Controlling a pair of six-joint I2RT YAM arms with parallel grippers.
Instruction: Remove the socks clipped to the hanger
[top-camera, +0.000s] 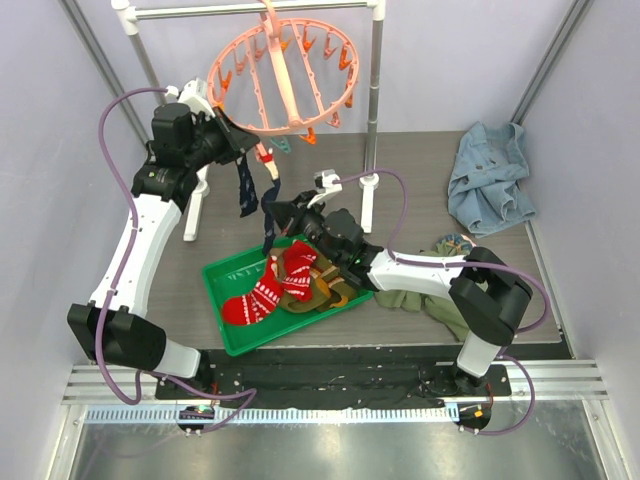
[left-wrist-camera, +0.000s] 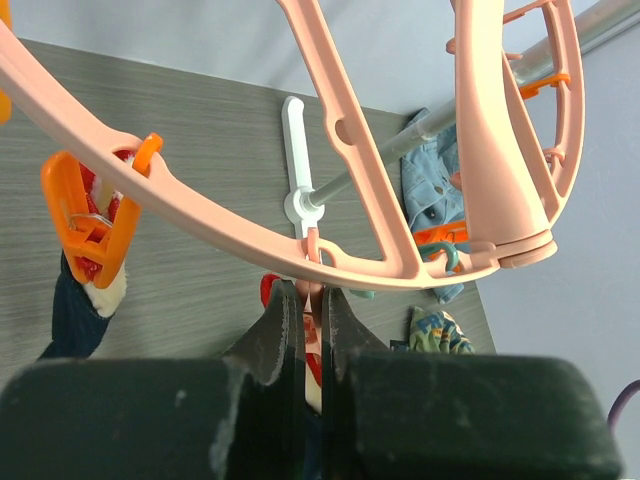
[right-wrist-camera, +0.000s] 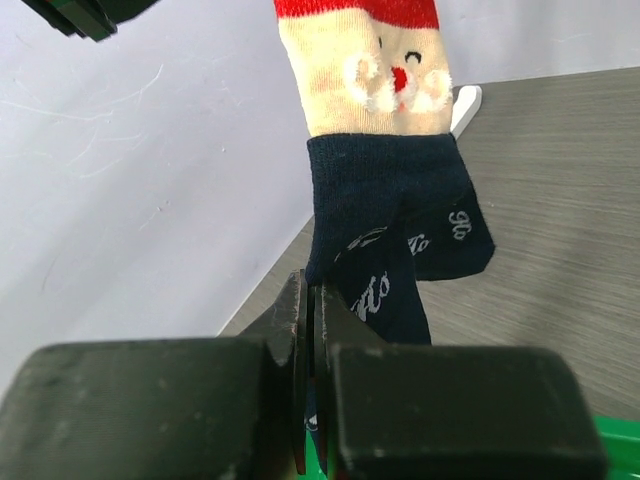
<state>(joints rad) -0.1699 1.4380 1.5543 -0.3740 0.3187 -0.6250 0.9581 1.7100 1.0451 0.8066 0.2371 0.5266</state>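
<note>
The salmon-pink hanger (top-camera: 285, 75) hangs from the white rack; it also shows in the left wrist view (left-wrist-camera: 330, 150). My left gripper (top-camera: 255, 152) is shut on one of its pink pegs (left-wrist-camera: 314, 290). A Santa-face sock with a navy foot (right-wrist-camera: 385, 190) hangs from that peg, and my right gripper (right-wrist-camera: 310, 292) is shut on its lower navy end (top-camera: 270, 215). A second sock (top-camera: 245, 190) hangs from an orange peg (left-wrist-camera: 85, 225) beside it. Red patterned socks (top-camera: 265, 295) and olive-brown socks (top-camera: 322, 290) lie in the green tray (top-camera: 222, 272).
The white rack's pole (top-camera: 375, 100) and foot (top-camera: 368, 205) stand just behind my right arm. A blue denim garment (top-camera: 490, 175) lies at the back right. An olive-green shirt (top-camera: 420, 297) and a patterned cloth (top-camera: 455, 243) lie right of the tray.
</note>
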